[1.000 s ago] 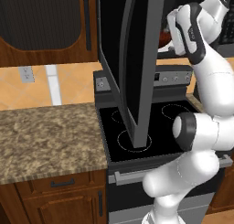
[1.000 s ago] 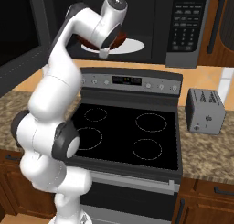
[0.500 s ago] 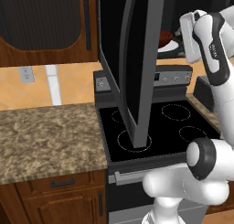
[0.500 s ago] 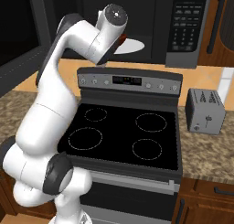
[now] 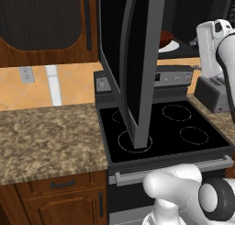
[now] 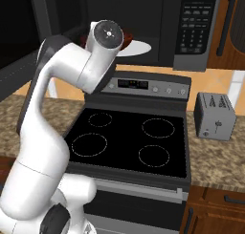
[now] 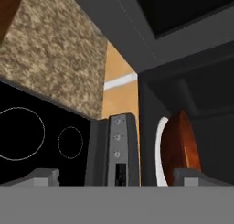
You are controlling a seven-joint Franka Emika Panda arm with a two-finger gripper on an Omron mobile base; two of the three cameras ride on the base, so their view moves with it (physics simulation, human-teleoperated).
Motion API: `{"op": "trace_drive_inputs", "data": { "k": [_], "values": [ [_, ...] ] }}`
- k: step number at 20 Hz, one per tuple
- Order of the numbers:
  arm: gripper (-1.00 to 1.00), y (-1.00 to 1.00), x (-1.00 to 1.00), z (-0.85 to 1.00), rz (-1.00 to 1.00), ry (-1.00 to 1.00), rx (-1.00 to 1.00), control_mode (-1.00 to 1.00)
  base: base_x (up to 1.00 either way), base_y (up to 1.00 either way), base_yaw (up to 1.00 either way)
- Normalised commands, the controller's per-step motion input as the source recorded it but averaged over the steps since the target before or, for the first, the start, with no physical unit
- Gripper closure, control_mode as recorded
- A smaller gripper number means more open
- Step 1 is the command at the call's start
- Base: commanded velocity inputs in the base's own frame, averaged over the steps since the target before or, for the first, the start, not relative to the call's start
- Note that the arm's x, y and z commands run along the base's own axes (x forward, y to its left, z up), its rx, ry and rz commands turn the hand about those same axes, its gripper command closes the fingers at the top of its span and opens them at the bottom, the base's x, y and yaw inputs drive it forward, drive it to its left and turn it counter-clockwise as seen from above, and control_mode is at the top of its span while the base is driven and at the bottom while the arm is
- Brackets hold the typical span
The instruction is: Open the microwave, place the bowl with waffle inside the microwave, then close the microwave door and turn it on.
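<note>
— Well, how do the fingers stand?

— Spread wide, one tip low on each side of the hand view, with nothing between them and nothing touching either one.

— And the bowl with waffle?

— Just beyond the fingers in the hand view, a reddish-brown curve resting on the white turntable plate inside the microwave. In the right base view a sliver of the bowl peeks out behind the arm's wrist, on the same plate. I can't make out the waffle itself from here.

— So the placing is done?

— I judge so: the bowl sits in the cavity and the fingers are free of it. The step in hand looks like clearing the cavity before shutting up.

— Where is the microwave door?

— Swung right out, edge-on in the left base view, hanging over the black glass stove beside the granite countertop.

— What does the next move call for?

— Probably getting the hand round to the outer face of that door and pushing it through its swing until it latches, keeping the arm clear of its path. After that, the button panel on the microwave's right side, above the small grey toaster.
</note>
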Motion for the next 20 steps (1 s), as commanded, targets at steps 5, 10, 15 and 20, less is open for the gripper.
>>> {"op": "trace_drive_inputs", "data": {
  "k": [5, 10, 15, 20],
  "values": [
    [-1.0, 0.02, -0.77, 0.0, -0.34, 0.0, 0.22, -1.0, 0.0, 0.0, 0.0],
    [-1.0, 0.1, -0.47, 0.09, -0.45, 0.0, 0.34, -1.0, 0.0, 0.0, 0.0],
    [-1.0, 0.0, -0.01, 0.0, -0.35, 0.05, 0.47, -1.0, 0.0, 0.0, 0.0],
    [-1.0, 0.0, 0.0, 0.0, -0.3, 0.08, 0.61, -1.0, 0.0, 0.0, 0.0]
  ]
}}
